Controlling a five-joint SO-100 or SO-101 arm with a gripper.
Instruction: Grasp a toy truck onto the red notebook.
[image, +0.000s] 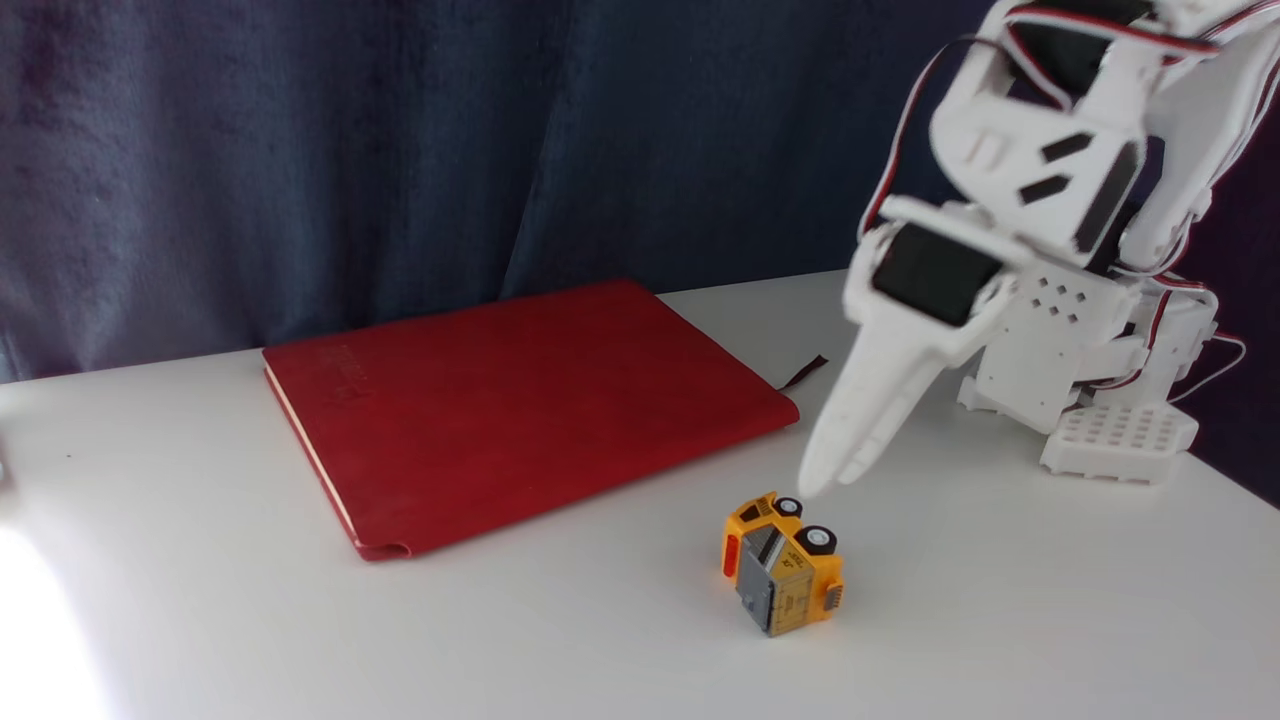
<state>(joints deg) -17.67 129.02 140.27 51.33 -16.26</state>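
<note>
Home desk setup, white table (200, 600); dark blue fabric curtain (400, 130) as backdrop

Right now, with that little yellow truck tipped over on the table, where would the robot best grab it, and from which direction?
Probably from above, across the toy truck's boxy body. It lies on its side, wheels pointing up and toward the arm, so its flat side panels give two parallel faces to pinch. The end effector hovers just above the wheels, on the side away from the red notebook; whether its fingers are open is unclear.

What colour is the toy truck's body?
Yellow-orange, with a grey panel and a red patch; the toy truck shows clearly in the fixed view, lying tipped on the table.
</note>
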